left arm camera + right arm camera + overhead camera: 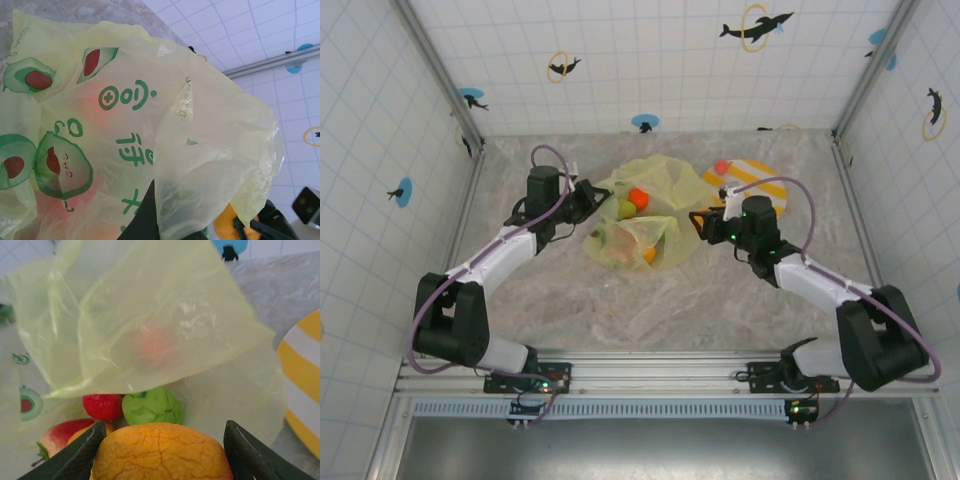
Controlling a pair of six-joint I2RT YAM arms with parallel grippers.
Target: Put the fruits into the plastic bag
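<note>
The yellow-green plastic bag (645, 215) printed with avocados lies mid-table, and its film covers most of the left wrist view (125, 115). My left gripper (588, 200) is shut on the bag's left edge, with film draped over its dark fingers (142, 215). My right gripper (160, 450) holds an orange fruit (160, 452) at the bag's right opening (696, 222). Beyond it, under the raised film (150, 315), lie a green fruit (152, 405), a red fruit (102, 406) and a red apple (60, 435). One red fruit (721, 167) rests on the plate.
The yellow-and-white striped plate (765, 180) sits right behind the right gripper, and its rim (305, 385) shows at the right of the right wrist view. Tiled walls close in the marble table (620, 300) on three sides.
</note>
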